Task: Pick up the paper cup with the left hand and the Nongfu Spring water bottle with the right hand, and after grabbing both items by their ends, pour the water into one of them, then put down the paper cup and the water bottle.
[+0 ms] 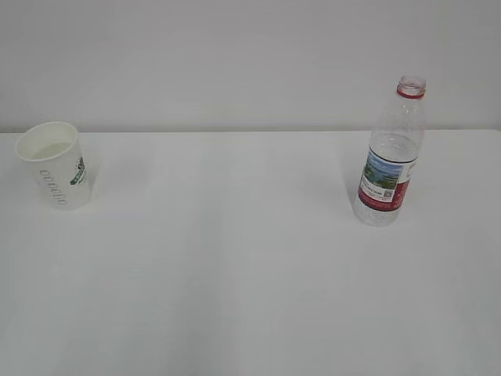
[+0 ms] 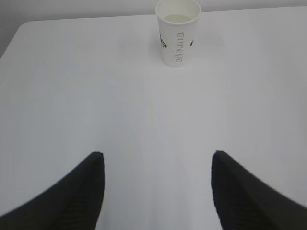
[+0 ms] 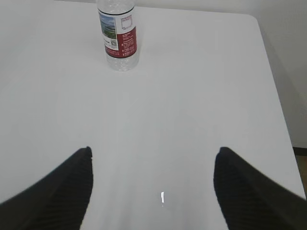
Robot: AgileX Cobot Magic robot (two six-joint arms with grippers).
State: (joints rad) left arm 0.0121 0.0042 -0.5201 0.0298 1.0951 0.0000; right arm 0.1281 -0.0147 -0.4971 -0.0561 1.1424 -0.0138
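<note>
The white paper cup [image 1: 56, 164] stands upright at the far left of the table, with water [image 2: 177, 18] visible inside it. In the left wrist view the cup [image 2: 177, 33] is far ahead of my left gripper [image 2: 158, 154], which is open and empty. The Nongfu Spring water bottle [image 1: 391, 153] stands upright on the right, uncapped, with a red neck ring. My right gripper [image 3: 152, 149] is open and empty, well short of the bottle [image 3: 119, 36]. Neither gripper shows in the exterior view.
The white table [image 1: 235, 266] ends at a pale wall behind. Its right edge [image 3: 280, 115] and rounded far corner show in the right wrist view. A small bright mark [image 3: 162, 197] lies on the table between the right fingers.
</note>
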